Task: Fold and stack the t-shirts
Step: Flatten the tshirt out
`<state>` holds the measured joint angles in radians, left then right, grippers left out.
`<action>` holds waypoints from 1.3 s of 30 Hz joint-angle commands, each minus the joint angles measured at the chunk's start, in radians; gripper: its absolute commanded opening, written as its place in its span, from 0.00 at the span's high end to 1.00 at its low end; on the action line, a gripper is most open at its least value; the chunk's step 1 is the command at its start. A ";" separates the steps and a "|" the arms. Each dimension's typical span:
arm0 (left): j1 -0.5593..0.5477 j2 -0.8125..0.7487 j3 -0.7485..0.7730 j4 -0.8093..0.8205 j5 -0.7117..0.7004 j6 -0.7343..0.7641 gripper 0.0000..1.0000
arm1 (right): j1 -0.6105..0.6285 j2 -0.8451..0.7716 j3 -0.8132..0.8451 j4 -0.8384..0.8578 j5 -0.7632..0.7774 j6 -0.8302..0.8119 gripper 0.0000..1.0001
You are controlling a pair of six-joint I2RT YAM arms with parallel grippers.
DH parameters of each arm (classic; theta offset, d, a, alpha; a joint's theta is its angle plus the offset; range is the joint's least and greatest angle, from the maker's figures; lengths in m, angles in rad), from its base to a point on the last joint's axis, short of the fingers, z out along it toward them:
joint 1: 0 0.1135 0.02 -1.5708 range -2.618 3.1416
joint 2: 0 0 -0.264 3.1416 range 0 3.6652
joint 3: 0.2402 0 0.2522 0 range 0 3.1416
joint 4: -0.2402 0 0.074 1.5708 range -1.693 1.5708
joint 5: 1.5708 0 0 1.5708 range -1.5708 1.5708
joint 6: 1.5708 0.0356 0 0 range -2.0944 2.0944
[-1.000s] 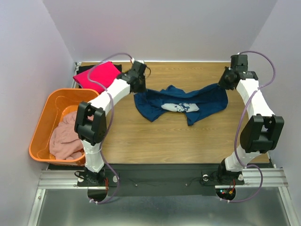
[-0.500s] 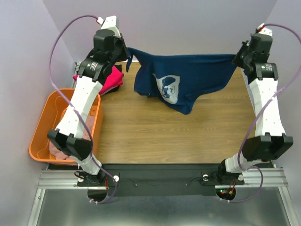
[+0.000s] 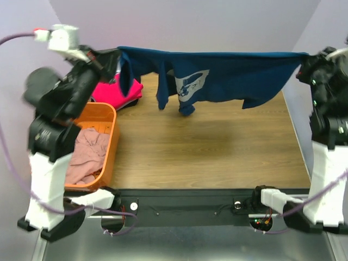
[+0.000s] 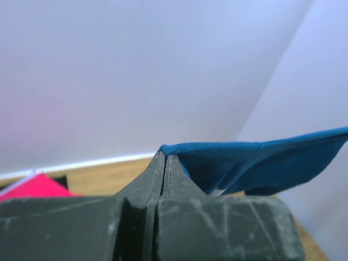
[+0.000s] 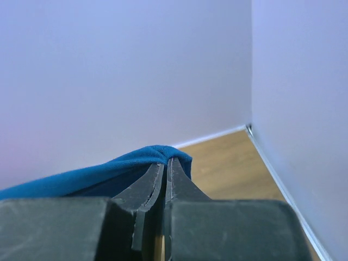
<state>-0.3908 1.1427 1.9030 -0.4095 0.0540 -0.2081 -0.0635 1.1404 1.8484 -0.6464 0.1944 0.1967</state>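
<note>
A navy blue t-shirt (image 3: 228,73) with a white print hangs stretched in the air between both arms, high above the table. My left gripper (image 3: 115,53) is shut on its left end (image 4: 217,157); my right gripper (image 3: 302,58) is shut on its right end (image 5: 109,174). Its folds and a sleeve dangle below the taut top edge. A bright pink t-shirt (image 3: 122,89) lies at the back left of the table, also showing as the pink cloth (image 4: 35,187) in the left wrist view. A pale dusty-pink t-shirt (image 3: 87,155) sits crumpled in the orange basket.
The orange plastic basket (image 3: 109,147) stands at the table's left edge, partly behind my raised left arm. The wooden table (image 3: 206,147) is walled by pale purple panels at back and sides. A black rail runs along the near edge.
Both arms have risen and spread apart, lifting the navy t-shirt off the table and pulling it taut. It now hangs spread out in the air.
</note>
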 commanded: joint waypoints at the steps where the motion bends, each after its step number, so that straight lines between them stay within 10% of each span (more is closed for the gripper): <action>1: 0.010 -0.070 0.094 0.006 0.027 0.045 1.00 | -0.002 -0.142 -0.032 0.117 -0.003 -0.043 1.00; 9: 0.010 0.017 0.314 -0.172 0.115 0.118 1.00 | 0.024 -0.258 0.003 0.120 0.062 -0.091 1.00; 17: -0.023 0.210 0.137 -0.137 0.156 0.137 1.00 | 0.034 -0.162 -0.168 0.137 0.151 -0.072 1.00; 29: -0.036 0.860 0.511 -0.302 0.047 0.279 1.00 | 0.033 0.229 -0.375 0.301 0.163 -0.063 1.00; 39: -0.046 0.746 0.455 -0.043 -0.003 0.312 1.00 | 0.033 0.394 -0.086 0.314 0.166 -0.095 1.00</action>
<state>-0.4267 2.1040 2.3711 -0.6434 0.0811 0.0654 -0.0311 1.5742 1.6531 -0.4397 0.3283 0.1223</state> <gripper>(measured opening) 0.025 0.034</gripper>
